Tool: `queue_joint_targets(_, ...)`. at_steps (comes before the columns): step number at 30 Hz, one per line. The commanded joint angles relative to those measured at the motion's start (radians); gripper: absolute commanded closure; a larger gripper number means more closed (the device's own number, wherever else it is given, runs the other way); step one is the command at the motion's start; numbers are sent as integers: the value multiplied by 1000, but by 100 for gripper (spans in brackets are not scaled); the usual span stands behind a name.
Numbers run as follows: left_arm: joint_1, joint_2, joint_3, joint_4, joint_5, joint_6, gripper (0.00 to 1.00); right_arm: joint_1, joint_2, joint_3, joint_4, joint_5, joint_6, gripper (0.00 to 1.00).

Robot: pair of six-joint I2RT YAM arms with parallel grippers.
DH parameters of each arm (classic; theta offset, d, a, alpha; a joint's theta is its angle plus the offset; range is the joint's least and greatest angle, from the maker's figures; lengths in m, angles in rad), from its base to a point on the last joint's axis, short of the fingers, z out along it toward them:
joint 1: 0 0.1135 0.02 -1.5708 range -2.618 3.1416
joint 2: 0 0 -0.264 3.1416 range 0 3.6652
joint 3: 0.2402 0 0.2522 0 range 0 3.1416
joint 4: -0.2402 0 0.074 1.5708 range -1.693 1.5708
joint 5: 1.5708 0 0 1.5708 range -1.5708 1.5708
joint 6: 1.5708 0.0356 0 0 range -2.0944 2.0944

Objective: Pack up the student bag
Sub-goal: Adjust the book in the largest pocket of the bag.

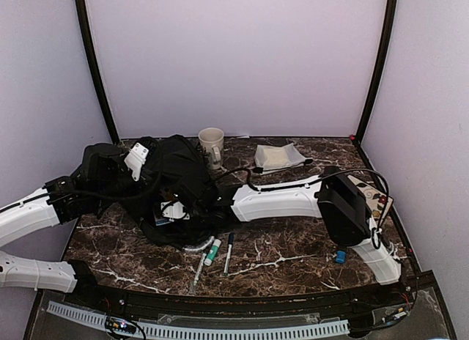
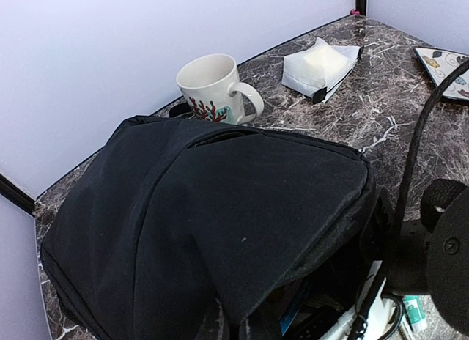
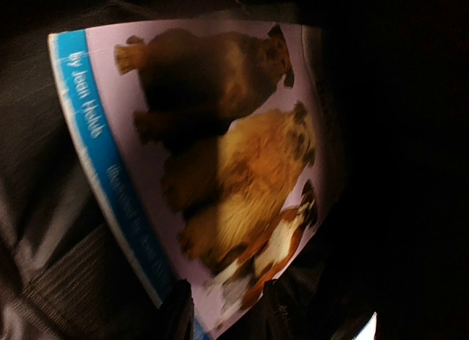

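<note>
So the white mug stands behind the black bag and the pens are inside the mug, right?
Not quite. The white mug does stand behind the black bag, but the pens lie on the table in front of the bag, not in the mug. The top view shows it.

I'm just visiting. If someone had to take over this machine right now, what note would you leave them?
Left gripper: shut, apparently pinching the student bag by its flap to hold it open.
Right gripper: inside the bag, a corner of the dog picture book between its fingers; clamped or not, unclear.
Done: the book is in the bag.
Left: pens lie loose in front of the bag and a pouch behind the right arm, probably yet to pack.
</note>
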Motion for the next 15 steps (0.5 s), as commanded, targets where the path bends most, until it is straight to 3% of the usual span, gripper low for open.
queue_joint_targets(1,-3,-57,12,112,38,13,100,-4,59,44,137,54,-81,69)
queue_joint_targets(6,-3,-62,12,113,41,13,100,-5,80,51,181,83,-121,71)
queue_joint_targets(15,-2,-62,12,109,47,17,100,-5,-65,-23,42,-76,-66,70)
